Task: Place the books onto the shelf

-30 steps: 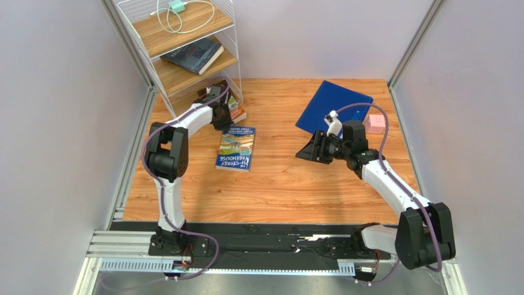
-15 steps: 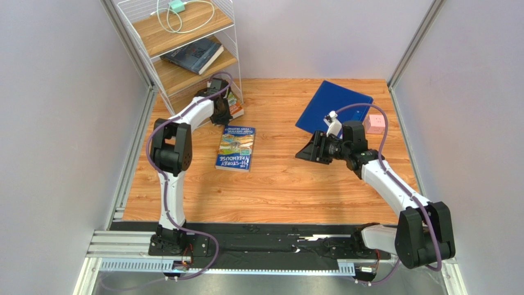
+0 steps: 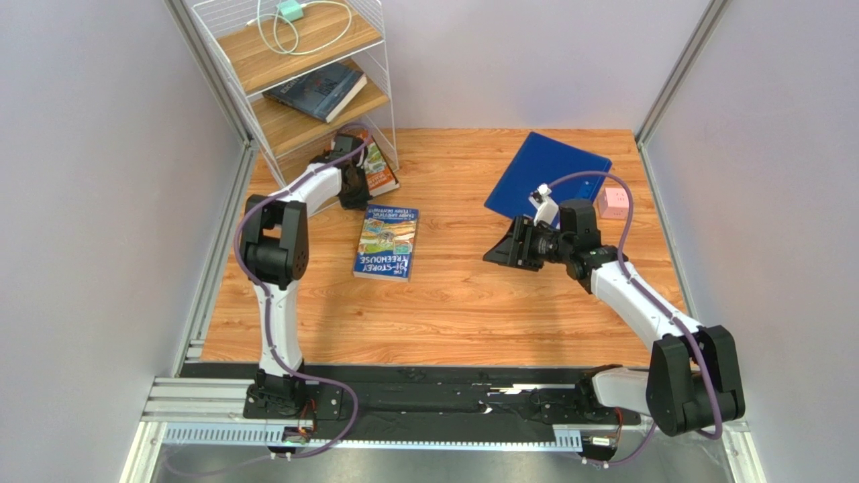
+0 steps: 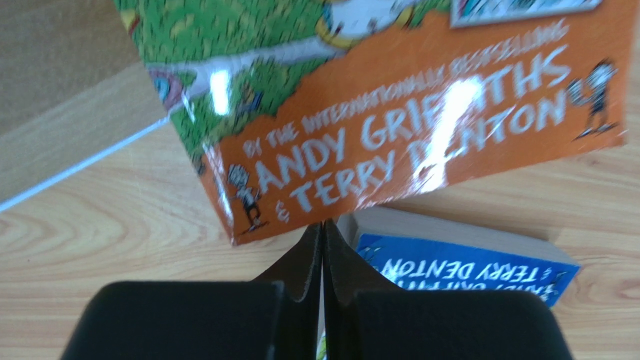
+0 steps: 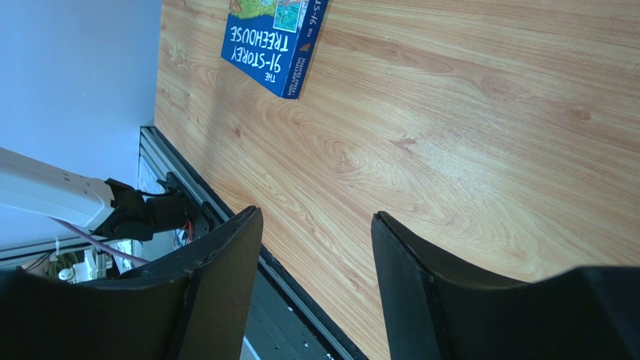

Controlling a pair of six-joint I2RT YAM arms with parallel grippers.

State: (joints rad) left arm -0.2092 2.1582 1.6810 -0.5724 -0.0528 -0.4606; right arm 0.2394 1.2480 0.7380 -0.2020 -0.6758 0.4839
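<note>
The left gripper (image 4: 323, 229), shut with its tips against the edge of the orange book (image 4: 390, 112) at 11 o'clock, may drop it; the right gripper (image 5: 315, 217) is half-open, empty.

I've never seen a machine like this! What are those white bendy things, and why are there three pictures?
Those are two white robot arms bolted to a wooden table. One picture looks down from above; the other two come from little cameras on each wrist. Each arm ends in a black two-finger tool. The left tool is shut, its tips against the edge of an orange cartoon paperback by the tall white wire shelf; it isn't holding the book. The right tool is open and holds nothing. On the table lie a blue cartoon paperback, a large plain blue folder and a small pink box. A dark book lies on the shelf.
</note>
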